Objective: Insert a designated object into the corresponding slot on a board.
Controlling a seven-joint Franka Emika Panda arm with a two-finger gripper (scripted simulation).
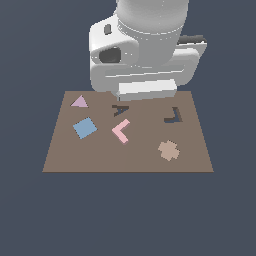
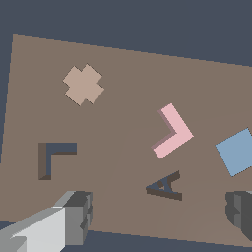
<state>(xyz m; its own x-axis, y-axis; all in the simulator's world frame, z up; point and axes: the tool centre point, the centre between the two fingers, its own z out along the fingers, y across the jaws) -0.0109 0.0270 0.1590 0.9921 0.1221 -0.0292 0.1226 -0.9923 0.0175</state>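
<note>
The pink L-shaped block (image 1: pixel 119 130) lies flat near the middle of the brown board (image 1: pixel 130 160); it also shows in the wrist view (image 2: pixel 181 132). The dark L-shaped slot (image 1: pixel 176 116) is on the board toward the exterior view's right, and shows in the wrist view (image 2: pixel 45 160). It is empty. My gripper (image 1: pixel 146 92) hangs above the board's far edge, apart from the block. In the wrist view my gripper (image 2: pixel 158 209) has its fingers (image 2: pixel 78 211) spread wide with nothing between them.
A dark A-shaped recess (image 1: pixel 120 110) lies just beyond the pink block. A blue square (image 1: pixel 85 128) and a mauve triangle (image 1: pixel 79 102) are at the exterior view's left. A tan cross (image 1: pixel 169 149) sits toward the near right of the board.
</note>
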